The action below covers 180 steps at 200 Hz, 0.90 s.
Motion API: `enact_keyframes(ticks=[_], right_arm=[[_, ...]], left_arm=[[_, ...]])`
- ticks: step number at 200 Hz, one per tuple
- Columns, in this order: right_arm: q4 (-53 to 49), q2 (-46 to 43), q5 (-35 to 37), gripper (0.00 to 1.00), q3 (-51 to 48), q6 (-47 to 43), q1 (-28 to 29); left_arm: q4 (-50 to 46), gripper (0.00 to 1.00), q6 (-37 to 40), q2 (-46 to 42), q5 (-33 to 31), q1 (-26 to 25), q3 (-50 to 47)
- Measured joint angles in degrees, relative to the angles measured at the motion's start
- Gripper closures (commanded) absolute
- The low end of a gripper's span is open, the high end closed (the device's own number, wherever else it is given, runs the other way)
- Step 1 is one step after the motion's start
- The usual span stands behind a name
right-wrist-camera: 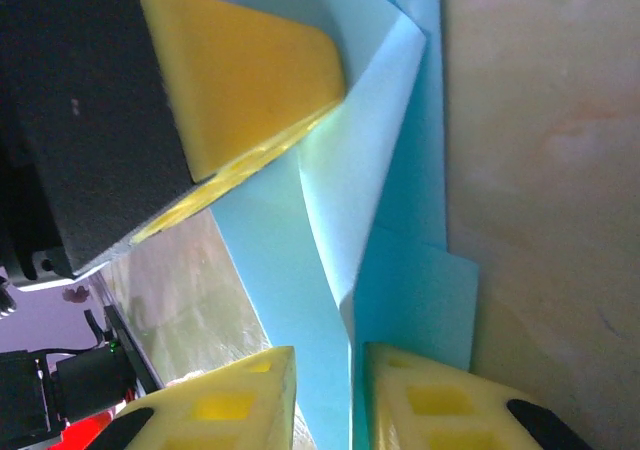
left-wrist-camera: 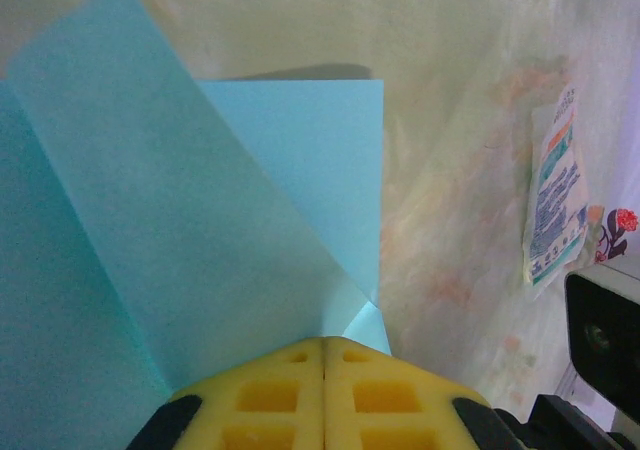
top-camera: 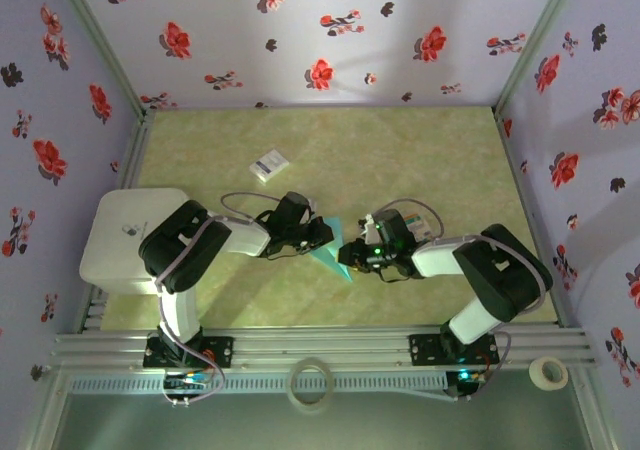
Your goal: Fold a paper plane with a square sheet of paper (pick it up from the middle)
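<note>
Green table (top-camera: pixel 420 150) — one teal sheet (top-camera: pixel 333 252) (folded), two pincers (left-wrist-camera: pixel 323 348) (right-wrist-camera: pixel 328 360), two cards (top-camera: pixel 268 164).

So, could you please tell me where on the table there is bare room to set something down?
Free: the far strip along the back wall, right of the far card, and the near strip along the front rail. Crowded: the middle, where the left gripper and right gripper meet at the teal paper; the white slab takes the near left.

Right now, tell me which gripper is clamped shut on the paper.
The left gripper: its fingers meet on the teal paper; the right gripper's stand apart.
</note>
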Motion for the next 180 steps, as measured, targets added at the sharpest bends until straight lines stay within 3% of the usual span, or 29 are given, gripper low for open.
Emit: enact_keyframes(ticks=[49,160,180], right_arm=[[-3.7,-2.8,1.6,0.87,-1.5,0.1,0.2],[-1.9,-4.0,1.0,0.83,-3.8,1.4,0.2],[-1.7,-5.4,1.1,0.85,-5.1,1.8,0.3]], left_arm=[[0.1,0.94,0.0,0.0,0.1,0.1,0.0],[2.0,0.94,-0.1,0.1,0.3,0.3,-0.9],[2.4,0.94,0.0,0.1,0.3,0.3,-1.1]])
